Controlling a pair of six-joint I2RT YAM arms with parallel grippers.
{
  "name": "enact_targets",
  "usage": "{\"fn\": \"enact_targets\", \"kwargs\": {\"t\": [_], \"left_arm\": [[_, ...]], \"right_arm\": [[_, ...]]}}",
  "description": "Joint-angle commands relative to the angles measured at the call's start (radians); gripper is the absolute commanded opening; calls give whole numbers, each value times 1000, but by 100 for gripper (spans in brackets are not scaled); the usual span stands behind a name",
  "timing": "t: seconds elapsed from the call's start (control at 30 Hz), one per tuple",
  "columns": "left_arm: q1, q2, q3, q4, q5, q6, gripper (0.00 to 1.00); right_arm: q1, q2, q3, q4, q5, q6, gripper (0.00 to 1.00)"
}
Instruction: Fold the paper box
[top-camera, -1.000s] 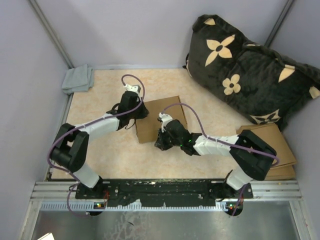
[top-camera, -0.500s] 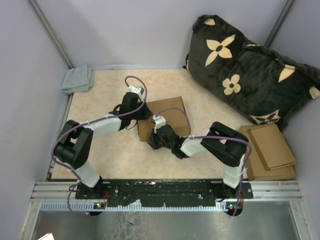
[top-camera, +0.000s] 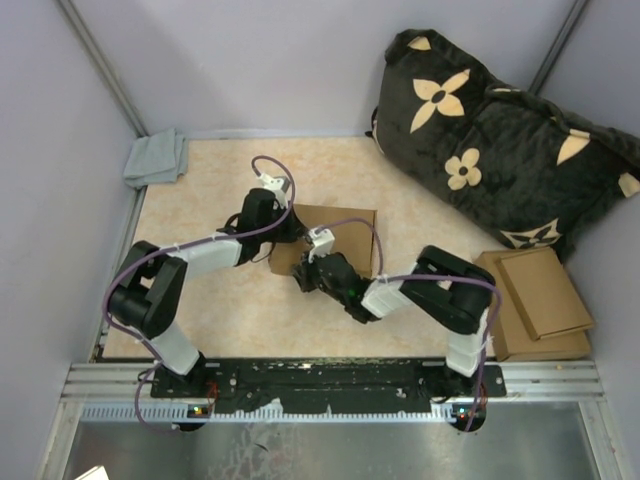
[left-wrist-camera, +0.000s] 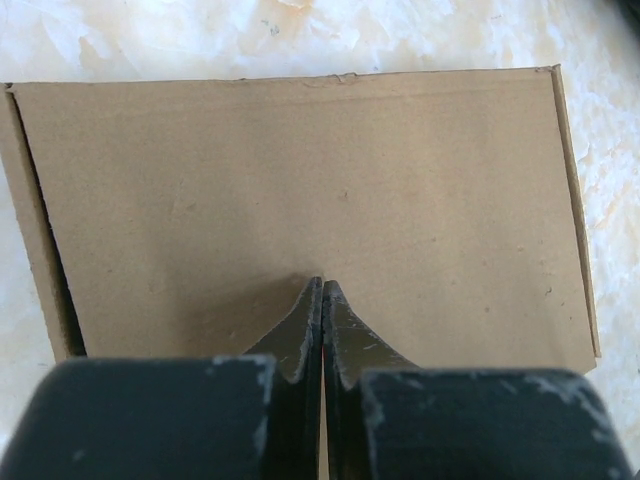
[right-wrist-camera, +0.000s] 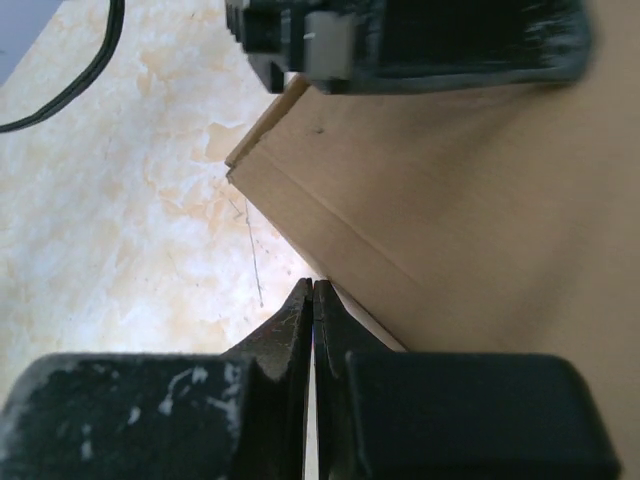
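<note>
Now, left pincer (left-wrist-camera: 322, 287) closed empty over paper box (left-wrist-camera: 300, 170), right pincer (right-wrist-camera: 312, 288) closed empty beside its edge

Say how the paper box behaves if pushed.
The paper box is thin cardboard, so probably light and apt to slide on the smooth-looking table. Its panels look stiff but may flex at the folds. Lying flat, it seems unlikely to tip.

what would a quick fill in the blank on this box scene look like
The left gripper and right gripper both have jaws ____.
The paper box is plain ____ cardboard.
The grey cloth lies at the far ____ corner of the table.
Missing words: shut, brown, left.
</note>
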Motion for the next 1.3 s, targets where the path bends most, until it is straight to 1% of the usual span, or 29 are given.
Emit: {"fn": "enact_targets", "kwargs": {"t": [0.0, 0.13, 0.2, 0.23, 0.37, 0.47, 0.57, 0.7, 0.9, 1.03, 1.27], "left_arm": [[-9, -27, -8, -227, 3, 31, 3], [-10, -86, 48, -250, -17, 10, 9], [-10, -106, 72, -234, -1, -4, 10], [-10, -109, 86, -225, 12, -11, 11], [-19, -86, 142, -194, 63, -37, 13], [-41, -51, 172, -170, 76, -48, 13], [-68, -7, 190, -121, 88, -57, 14], [-94, 98, 230, -77, 134, -65, 14], [-128, 206, 260, -59, 148, -71, 12], [-146, 232, 247, -77, 149, -61, 10], [-162, 240, 206, -105, 181, -26, 5]], "right_arm": [[-21, -269, -108, 58, 73, -5, 0], [-20, -487, -191, -196, -8, 6, 0], [-20, -567, -237, -329, 16, 30, 0], [-19, -601, -263, -370, 39, 40, 0], [-22, -694, -372, -459, 163, 79, 0], [-22, -718, -410, -487, 246, 104, 0], [-21, -695, -407, -516, 309, 143, 0], [-26, -607, -383, -544, 380, 199, 0], [-59, -493, -368, -475, 394, 214, 0], [-97, -449, -362, -370, 400, 177, 0], [-175, -326, -228, -292, 462, 172, 0]]}}
